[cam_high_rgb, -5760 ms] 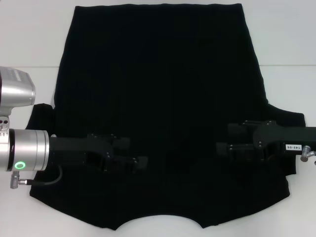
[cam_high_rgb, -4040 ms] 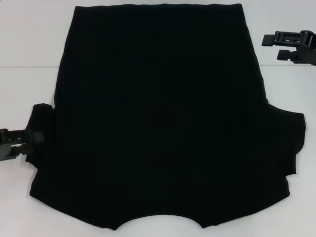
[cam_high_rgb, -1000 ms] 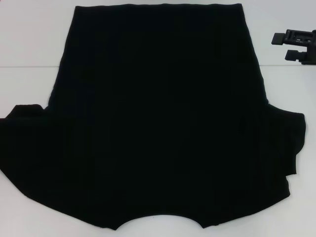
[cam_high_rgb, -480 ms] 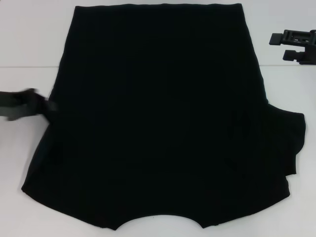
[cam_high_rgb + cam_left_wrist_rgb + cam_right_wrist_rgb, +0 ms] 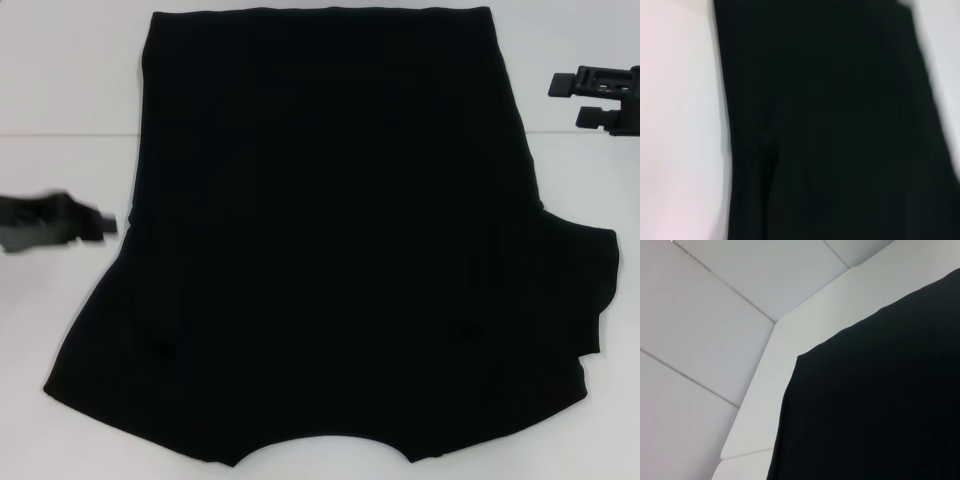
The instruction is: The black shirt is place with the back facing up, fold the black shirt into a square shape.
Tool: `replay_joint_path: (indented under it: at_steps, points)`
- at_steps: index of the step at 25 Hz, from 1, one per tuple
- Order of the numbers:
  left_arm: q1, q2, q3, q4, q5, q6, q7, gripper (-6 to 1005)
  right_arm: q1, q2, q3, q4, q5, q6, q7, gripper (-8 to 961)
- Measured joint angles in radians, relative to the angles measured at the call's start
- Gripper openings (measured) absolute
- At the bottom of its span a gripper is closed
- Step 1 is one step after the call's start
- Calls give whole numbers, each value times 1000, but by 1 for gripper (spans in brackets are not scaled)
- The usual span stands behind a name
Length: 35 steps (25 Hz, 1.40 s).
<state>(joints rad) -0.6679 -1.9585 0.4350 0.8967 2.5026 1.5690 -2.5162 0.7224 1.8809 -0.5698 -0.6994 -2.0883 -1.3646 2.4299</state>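
Observation:
The black shirt (image 5: 330,230) lies flat on the white table (image 5: 60,90), hem at the far side and curved neckline at the near edge. Its left sleeve is folded in over the body, so the left side runs as one slanted edge. Its right sleeve (image 5: 590,290) still sticks out. My left gripper (image 5: 100,222) hovers blurred just beside the shirt's left edge. My right gripper (image 5: 572,100) is open and empty, off the cloth by the far right corner. The shirt fills the left wrist view (image 5: 840,125) and shows in the right wrist view (image 5: 880,405).
Bare white table lies on both sides of the shirt and along the far edge (image 5: 790,340). Pale wall panels (image 5: 715,315) stand behind the table. Nothing else lies on the table.
A second ago the left sleeve was spread out to the left; now it lies folded over the body. My left gripper has come back into view at the left edge. The right gripper has barely moved.

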Motion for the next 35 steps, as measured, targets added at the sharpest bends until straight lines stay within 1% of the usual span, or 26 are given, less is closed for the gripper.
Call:
replay_joint_path:
  at_steps: [2,3,6,8,12,15,19,29,30,34,35]
  points:
    - [26,5,-98,0,-77,49,102,50,0,-6,-6,-1,0,-19,-2,884]
    - [44,8,-142,-6,-129,87,182,76,-1,-9,-6,-1,-1,-29,-5,884]
    - [87,6,-206,-26,-220,186,371,152,-9,-19,-7,-2,-6,-56,-18,884]
    - [107,-1,-223,-36,-238,215,421,255,-18,-25,-8,-8,-27,-86,-39,885]
    - [123,-8,-226,-54,-240,210,429,457,-38,-34,-5,-48,-129,-152,-24,873]
    - [124,-11,-225,-57,-241,208,427,599,-51,-43,-2,-77,-255,-207,49,854]
    - [118,-13,-222,-62,-242,205,423,813,-67,-43,0,-101,-364,-250,94,830]
    - [110,-16,-223,-83,-244,189,423,951,-89,-38,-3,-91,-432,-262,101,768]
    - [110,-16,-224,-83,-244,187,423,965,-90,-36,-2,-89,-442,-251,104,723]
    - [110,-18,-223,-84,-244,173,422,962,-91,-20,-9,-66,-463,-199,111,545]
    - [111,-18,-223,-84,-244,168,420,962,-89,-16,-10,-58,-467,-184,111,522]
